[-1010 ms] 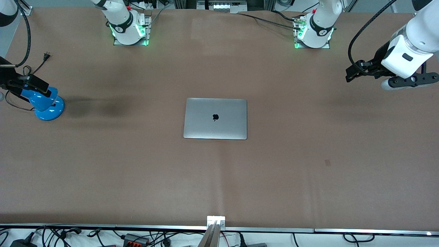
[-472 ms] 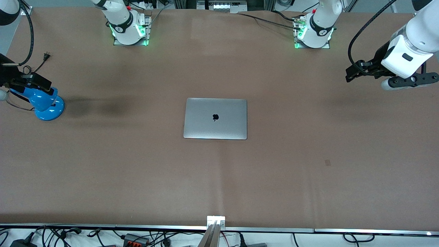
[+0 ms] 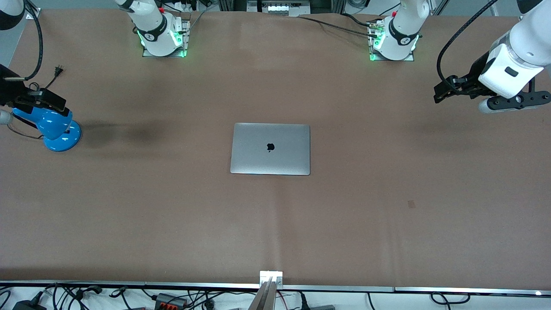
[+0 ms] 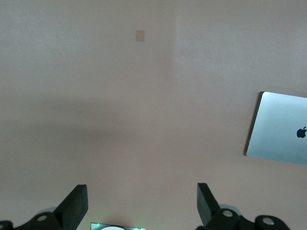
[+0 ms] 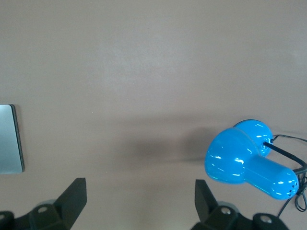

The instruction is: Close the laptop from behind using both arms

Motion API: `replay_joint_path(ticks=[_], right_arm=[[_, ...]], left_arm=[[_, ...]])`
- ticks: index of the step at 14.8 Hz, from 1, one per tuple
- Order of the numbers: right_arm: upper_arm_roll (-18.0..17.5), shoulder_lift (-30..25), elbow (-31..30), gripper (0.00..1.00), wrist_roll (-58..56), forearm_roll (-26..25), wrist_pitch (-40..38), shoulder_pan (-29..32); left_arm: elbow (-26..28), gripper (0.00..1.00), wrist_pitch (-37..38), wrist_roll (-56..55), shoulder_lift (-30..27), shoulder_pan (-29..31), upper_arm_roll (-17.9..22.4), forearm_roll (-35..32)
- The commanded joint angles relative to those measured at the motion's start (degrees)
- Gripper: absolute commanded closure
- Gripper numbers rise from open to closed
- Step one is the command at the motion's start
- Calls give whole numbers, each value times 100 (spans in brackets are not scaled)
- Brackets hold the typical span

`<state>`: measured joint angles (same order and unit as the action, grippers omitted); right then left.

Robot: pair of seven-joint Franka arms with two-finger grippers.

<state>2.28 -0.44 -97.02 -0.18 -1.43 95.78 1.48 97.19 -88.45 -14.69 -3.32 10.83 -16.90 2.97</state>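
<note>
Your laptop [image 3: 270,149] lay lid-up mid-table [image 3: 172,215], long axis running arm to arm. Left end effector [image 3: 443,91] hung wide open over its own end; right end effector [image 3: 36,101], also wide, sat over the lamp [image 3: 54,128]. Both looked about equally well apart from it.

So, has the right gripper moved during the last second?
Yes, slightly: the right gripper has shifted upward in the front view, against the blue desk lamp, which stays put.

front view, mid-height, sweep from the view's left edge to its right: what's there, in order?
Right claw over the blue lamp → closed laptop → left claw over bare table.
</note>
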Motion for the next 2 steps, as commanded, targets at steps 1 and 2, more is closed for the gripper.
replay_joint_path(ticks=[1, 2], right_arm=[[-96, -141, -54, 0, 26, 64, -68, 89], [-88, -150, -54, 0, 9, 64, -68, 89]], left_arm=[[-139, 0, 91, -17, 51, -19, -6, -7], [-139, 0, 91, -17, 51, -19, -6, -7]])
